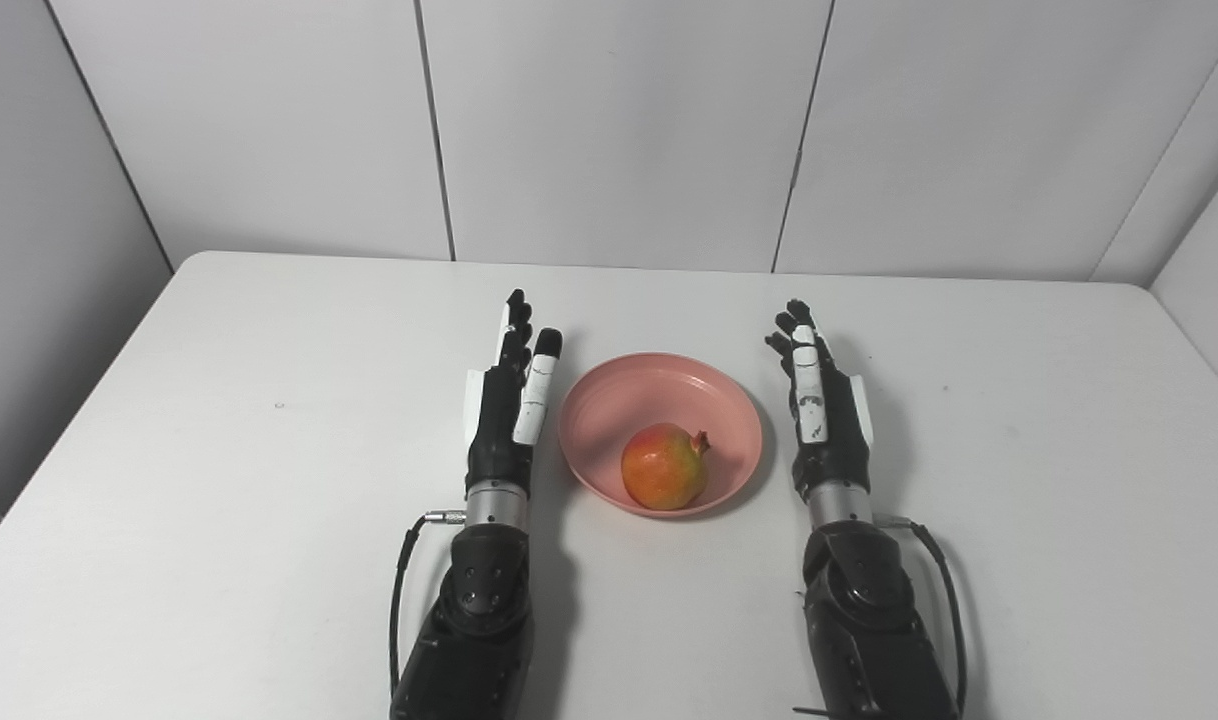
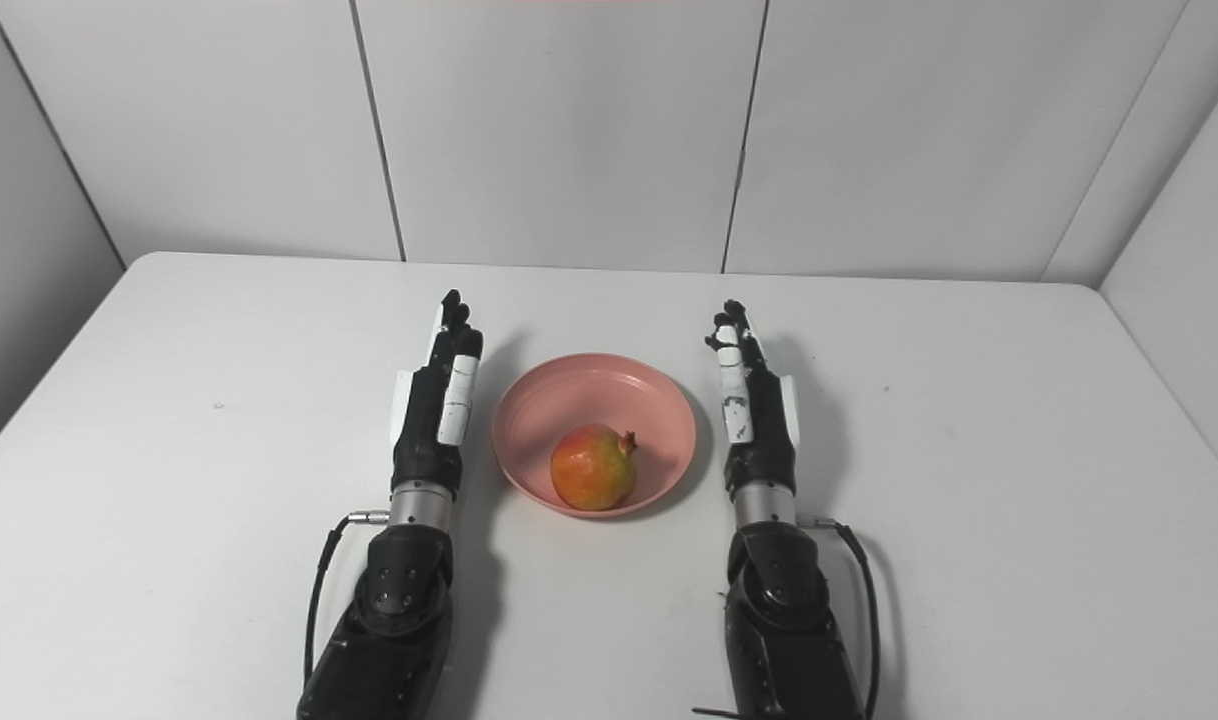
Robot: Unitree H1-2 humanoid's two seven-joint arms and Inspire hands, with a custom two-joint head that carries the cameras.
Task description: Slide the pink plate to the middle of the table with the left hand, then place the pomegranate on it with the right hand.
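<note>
Left hand (image 1: 509, 400) lies on the surface (image 1: 219, 450) just beside the left rim of the pink plate (image 1: 609, 395), fingers extended forward and slightly apart, holding nothing. Its thumb does not touch the rim.

Pink plate sits near the middle of the surface, between the two hands. The pomegranate (image 1: 664, 467) rests inside it, toward the near edge, with its crown pointing up and to the right.

Right hand (image 1: 819, 395) lies just right of the plate, clear of the rim, fingers extended with the tips slightly curled, holding nothing. Each hand is about equally near the plate.

Judgement: both task steps appear complete (plate centred, fruit on it); no further grasp seems required.
</note>
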